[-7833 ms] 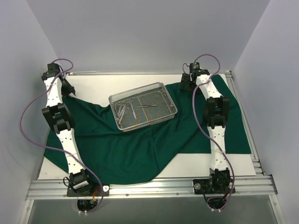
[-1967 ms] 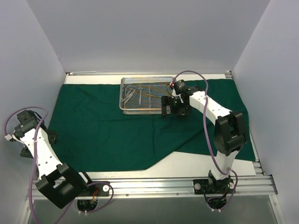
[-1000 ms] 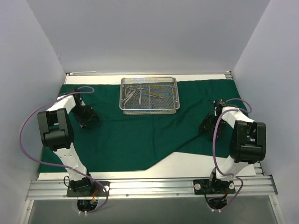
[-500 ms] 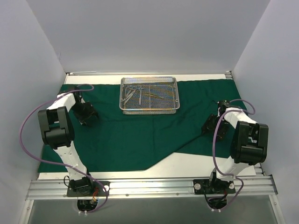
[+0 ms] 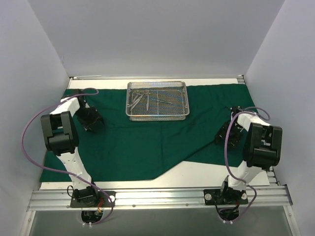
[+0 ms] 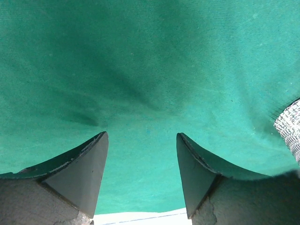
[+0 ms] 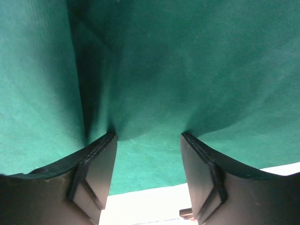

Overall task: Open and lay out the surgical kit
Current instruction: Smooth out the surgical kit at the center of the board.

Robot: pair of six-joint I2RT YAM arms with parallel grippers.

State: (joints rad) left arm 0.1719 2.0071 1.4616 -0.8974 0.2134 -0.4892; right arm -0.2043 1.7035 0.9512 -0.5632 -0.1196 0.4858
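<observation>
The dark green cloth (image 5: 138, 142) lies spread over the table, its near edge cut off slantwise. At the back middle the silver wire-mesh tray (image 5: 183, 115) rests on it, with steel scissors and tweezers (image 5: 146, 100) inside. My left gripper (image 5: 91, 119) is low over the cloth's left part, left of the tray. In the left wrist view it (image 6: 141, 136) stands open above the cloth (image 6: 150, 70), with nothing between the fingers. My right gripper (image 5: 227, 133) is down on the cloth's right part. Its fingertips (image 7: 111, 136) stand apart and press into the puckered cloth (image 7: 187, 61).
Bare white tabletop (image 5: 211, 172) shows in front of the cloth's slanted edge, and as a strip under the right gripper (image 7: 140, 201). A tray corner (image 6: 289, 125) shows at the right edge of the left wrist view. Grey walls enclose the table; a metal rail (image 5: 157, 196) runs along the near edge.
The right gripper has slid a little to the right over the cloth and its jaws have narrowed slightly. The left gripper has barely moved. The tray stays put.
</observation>
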